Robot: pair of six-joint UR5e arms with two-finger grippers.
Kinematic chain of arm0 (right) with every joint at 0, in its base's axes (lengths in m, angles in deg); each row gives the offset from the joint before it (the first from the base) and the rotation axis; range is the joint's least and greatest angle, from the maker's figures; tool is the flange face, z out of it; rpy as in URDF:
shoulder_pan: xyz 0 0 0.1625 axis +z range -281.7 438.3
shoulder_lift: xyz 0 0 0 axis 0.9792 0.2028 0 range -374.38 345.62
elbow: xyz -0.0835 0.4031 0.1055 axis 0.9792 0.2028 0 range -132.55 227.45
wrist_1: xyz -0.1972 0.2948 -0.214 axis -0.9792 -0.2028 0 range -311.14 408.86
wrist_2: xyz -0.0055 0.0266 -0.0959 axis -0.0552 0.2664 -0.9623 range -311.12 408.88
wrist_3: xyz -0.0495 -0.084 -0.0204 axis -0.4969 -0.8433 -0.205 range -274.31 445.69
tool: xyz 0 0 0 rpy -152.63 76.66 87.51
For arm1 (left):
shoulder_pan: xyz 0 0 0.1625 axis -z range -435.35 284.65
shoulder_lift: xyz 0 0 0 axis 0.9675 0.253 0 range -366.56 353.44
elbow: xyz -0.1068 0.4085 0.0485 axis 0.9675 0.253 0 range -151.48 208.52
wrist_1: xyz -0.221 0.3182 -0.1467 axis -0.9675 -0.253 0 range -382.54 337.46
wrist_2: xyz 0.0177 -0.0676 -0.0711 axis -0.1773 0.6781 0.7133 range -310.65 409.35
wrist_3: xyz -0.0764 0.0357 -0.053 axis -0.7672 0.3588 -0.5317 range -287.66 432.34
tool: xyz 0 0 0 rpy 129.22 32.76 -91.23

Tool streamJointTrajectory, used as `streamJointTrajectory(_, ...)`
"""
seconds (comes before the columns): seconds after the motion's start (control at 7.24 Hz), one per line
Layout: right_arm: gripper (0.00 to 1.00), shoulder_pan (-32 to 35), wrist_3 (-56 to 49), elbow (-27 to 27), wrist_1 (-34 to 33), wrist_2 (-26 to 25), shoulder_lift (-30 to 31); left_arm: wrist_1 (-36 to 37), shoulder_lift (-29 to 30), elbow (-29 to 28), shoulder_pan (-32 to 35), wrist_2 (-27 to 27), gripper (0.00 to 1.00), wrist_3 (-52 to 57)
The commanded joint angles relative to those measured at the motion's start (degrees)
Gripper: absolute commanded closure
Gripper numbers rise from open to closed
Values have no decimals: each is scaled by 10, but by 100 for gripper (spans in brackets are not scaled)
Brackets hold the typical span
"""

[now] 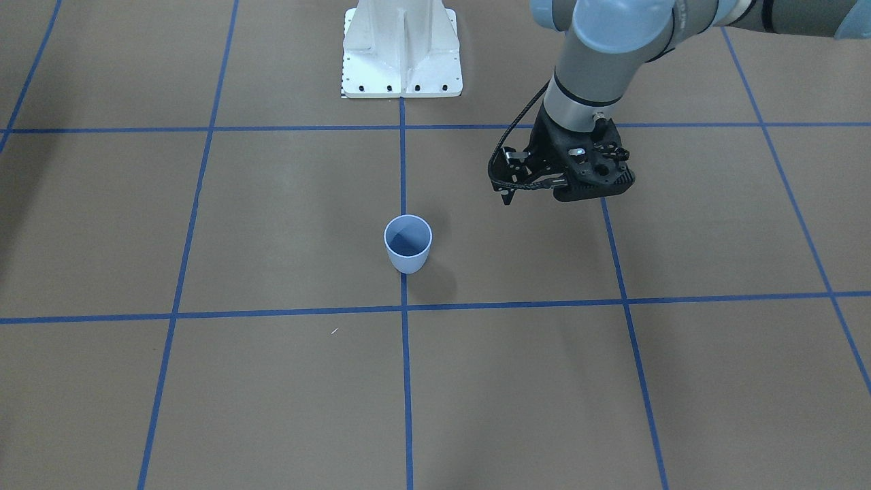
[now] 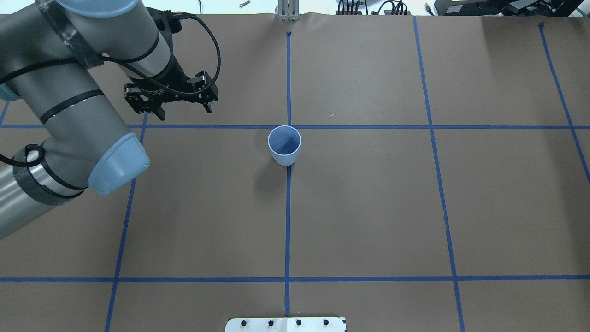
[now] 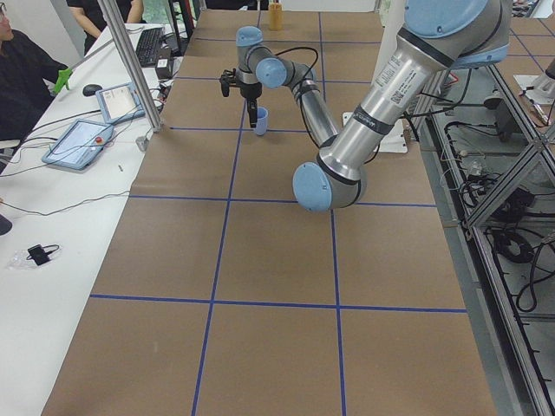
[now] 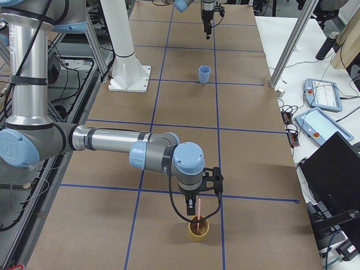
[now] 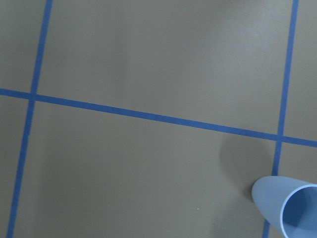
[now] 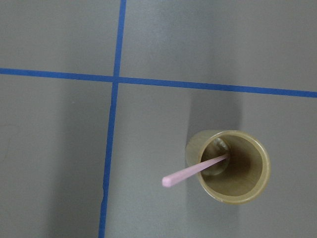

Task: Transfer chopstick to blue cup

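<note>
- A long table covered in brown paper (image 2: 368,207) and gridded with blue tape is filling every view.
- At the table's right end, the right gripper (image 4: 198,198) is hanging straight over a tan cup (image 6: 192,151). Only the side view is showing this gripper, so I cannot tell whether its jaws are apart or together.
- The pink chopstick (image 6: 195,168) is leaning inside that tan cup, its top end poking out past the rim. No finger is showing against it in the wrist view.
- Farther along, at the table's middle on the centre tape line, the blue cup (image 2: 284,159) is standing upright and empty.
- Beyond it, toward the left end, the left gripper (image 2: 184,109) is hovering with its jaws spread wide, holding nothing.
- Judging by this, the transfer is barely starting: pickup, carry and drop are all remaining.
</note>
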Motion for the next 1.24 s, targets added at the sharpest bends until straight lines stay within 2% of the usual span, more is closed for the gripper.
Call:
streamJointTrajectory(0.0, 0, 6, 116, 17, -4, 3, -25, 2, -12, 14, 13, 0, 1, 3)
streamJointTrajectory(0.28, 0, 6, 291, 18, -1, 3, -41, 2, -17, 19, 14, 0, 1, 3)
streamJointTrajectory(0.69, 0, 5, 472, 79, 7, 1, -73, 6, -16, 30, 19, 0, 1, 8)
streamJointTrajectory(0.97, 0, 1, 563, 134, 48, -1, -92, 15, -17, 28, 20, 0, 1, 36)
streamJointTrajectory(1.1, 0, -2, 619, 164, 98, 0, -93, 14, -17, 28, 23, 0, 1, 48)
